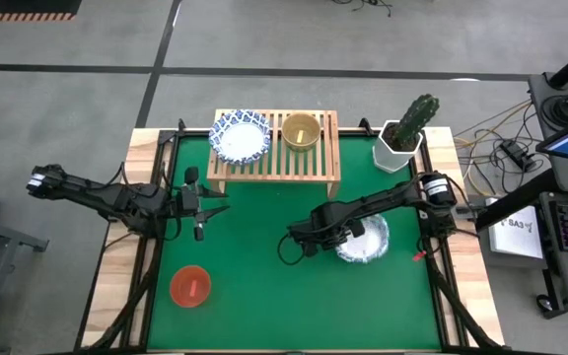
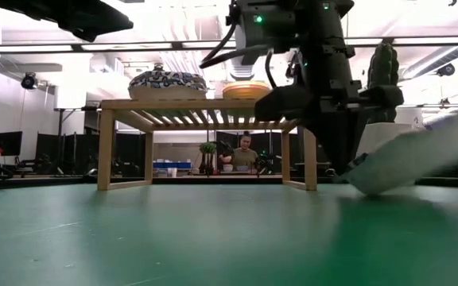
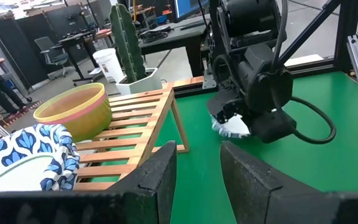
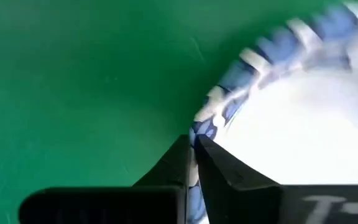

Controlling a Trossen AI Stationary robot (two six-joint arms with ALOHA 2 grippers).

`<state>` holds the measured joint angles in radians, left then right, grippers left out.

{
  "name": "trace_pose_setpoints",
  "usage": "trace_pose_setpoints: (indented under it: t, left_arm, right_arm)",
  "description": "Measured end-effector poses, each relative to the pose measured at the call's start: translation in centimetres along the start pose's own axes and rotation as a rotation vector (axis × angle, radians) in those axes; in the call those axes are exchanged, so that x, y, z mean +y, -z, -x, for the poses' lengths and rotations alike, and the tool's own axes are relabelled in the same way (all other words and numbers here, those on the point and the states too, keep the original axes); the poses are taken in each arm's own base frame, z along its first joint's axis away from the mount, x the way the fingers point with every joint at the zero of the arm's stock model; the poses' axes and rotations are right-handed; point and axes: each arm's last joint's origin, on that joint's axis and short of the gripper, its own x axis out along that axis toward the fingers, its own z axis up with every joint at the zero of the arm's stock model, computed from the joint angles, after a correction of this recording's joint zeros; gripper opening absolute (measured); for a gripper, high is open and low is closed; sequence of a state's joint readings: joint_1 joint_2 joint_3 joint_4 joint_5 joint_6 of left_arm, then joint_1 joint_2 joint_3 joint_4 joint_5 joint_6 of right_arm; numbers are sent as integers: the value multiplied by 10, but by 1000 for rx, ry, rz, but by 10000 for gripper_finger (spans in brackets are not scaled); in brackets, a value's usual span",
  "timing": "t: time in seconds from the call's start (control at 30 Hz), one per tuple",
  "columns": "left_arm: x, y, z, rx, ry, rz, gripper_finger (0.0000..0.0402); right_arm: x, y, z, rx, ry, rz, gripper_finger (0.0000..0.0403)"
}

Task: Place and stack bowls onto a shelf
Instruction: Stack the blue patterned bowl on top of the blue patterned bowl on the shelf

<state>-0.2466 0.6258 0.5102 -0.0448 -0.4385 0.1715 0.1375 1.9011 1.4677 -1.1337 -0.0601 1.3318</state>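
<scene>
Your white bowl with the blue patterned rim (image 1: 368, 242) sits toward the right edge of the green table (image 1: 264, 306), tilted up on one side in the low view (image 2: 408, 159). The right gripper (image 4: 193, 152) is clamped on its rim, one finger inside the bowl and one outside, as the right wrist view shows.

On the shelf (image 1: 319, 168), which stands at the back edge of the table, you have a second blue-patterned bowl (image 1: 240, 136) at the left end of the slatted top and a yellow bowl (image 1: 301, 130) just beside it near the middle; the two stand apart. The right end of the slats is bare wood.

A red bowl (image 1: 190, 286) rests alone near the front left corner of the table, well apart from everything else.

Your left gripper (image 3: 197, 165) hovers over the left part of the table, in front of the shelf's left leg, its fingers parted with nothing between them.

A cactus in a white pot (image 1: 405, 136) stands at the back right corner, beside the shelf.
</scene>
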Motion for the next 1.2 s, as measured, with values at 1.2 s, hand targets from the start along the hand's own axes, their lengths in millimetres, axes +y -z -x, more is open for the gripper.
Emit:
trace_pose_setpoints:
  t: [1.2]
  left_arm:
    - [14, -27, 27, -229, -1, 188, 107]
  right_arm:
    - [53, 21, 220, -1171, -111, 1476, 8]
